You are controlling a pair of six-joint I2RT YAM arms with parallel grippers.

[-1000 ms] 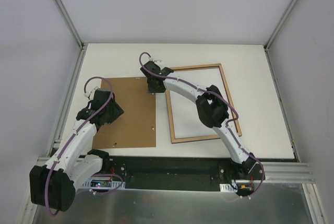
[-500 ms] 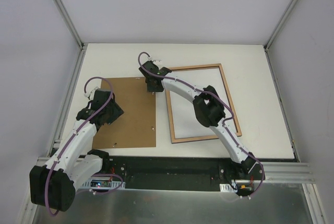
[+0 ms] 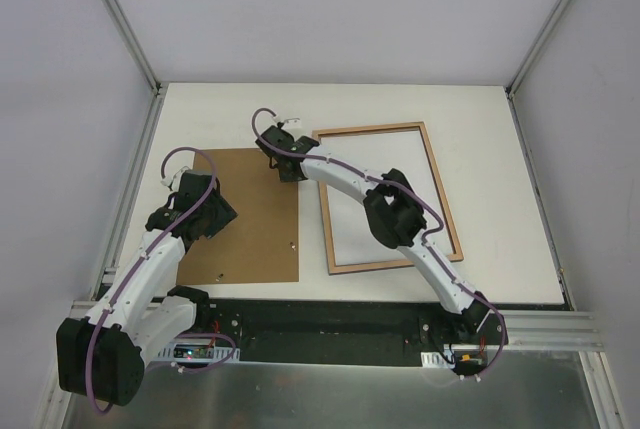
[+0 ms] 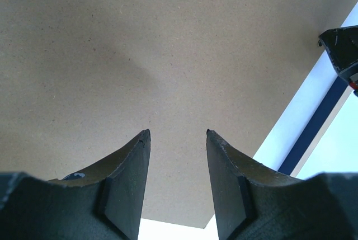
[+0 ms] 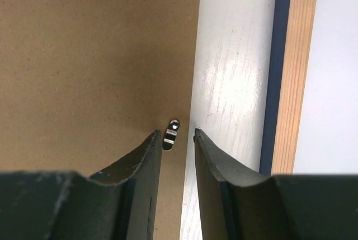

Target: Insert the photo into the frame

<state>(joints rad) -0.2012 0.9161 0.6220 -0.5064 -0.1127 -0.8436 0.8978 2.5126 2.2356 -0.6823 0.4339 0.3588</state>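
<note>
Right claw (image 5: pixel 178 137): fingers nearly together with a thin gap, nothing caught in it. The tips hang over the right edge of the brown backing board (image 5: pixel 95 72), and a small metal clip (image 5: pixel 171 127) sits just at the left fingertip. Seen from above, the frame (image 5: pixel 299 55) lies at 4 o'clock from that claw, near but apart from the board, with a strip of table (image 5: pixel 235 72) between them. Its wood-coloured back is up and navy shows along its side. A white sheet (image 3: pixel 400 154) fills it, print side hidden, so can't tell if it's the photo. Left claw (image 4: pixel 178 135), off at 8 o'clock, released and empty over the board.
</note>
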